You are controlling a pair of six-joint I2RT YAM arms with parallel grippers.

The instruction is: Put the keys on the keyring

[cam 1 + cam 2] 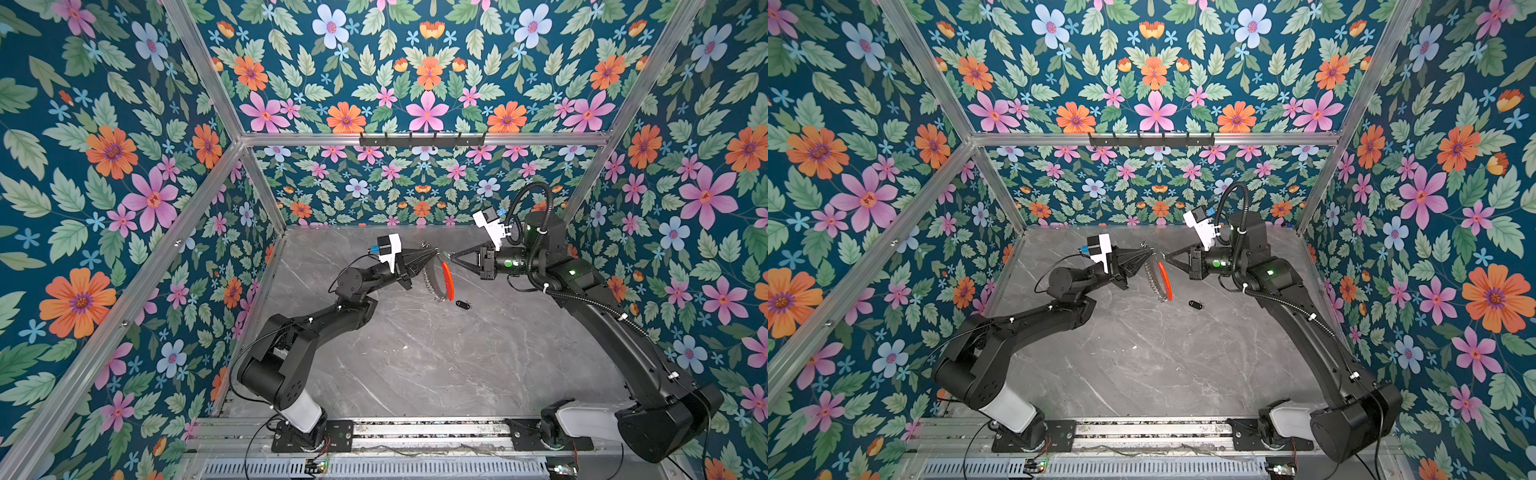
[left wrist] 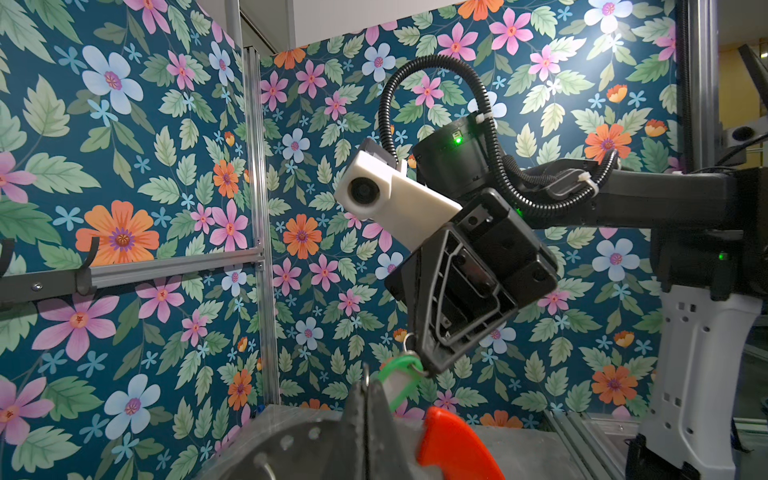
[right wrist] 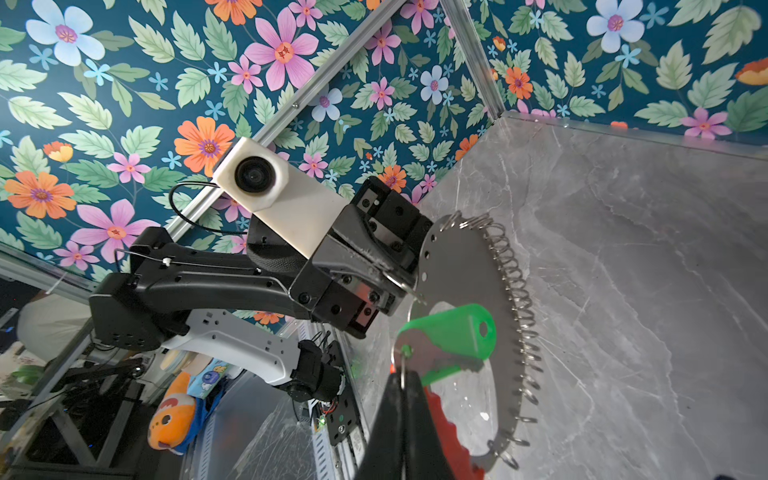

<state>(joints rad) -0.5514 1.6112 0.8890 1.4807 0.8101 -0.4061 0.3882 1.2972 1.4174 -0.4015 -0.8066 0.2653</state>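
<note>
Left tool (image 1: 433,251) was clamped on the upper edge of the keyring (image 1: 440,279). The keyring hung upright and edge-on near the centre of both top views; contact with the surface (image 1: 415,357) could not be confirmed. The green-tagged key (image 3: 453,332) sat against the keyring's inner opening. Right tool (image 1: 453,256) was closed on that key's split ring. The black-fob key (image 1: 462,305) lay on the surface at the keyring's lower right, apart from both tools.
</note>
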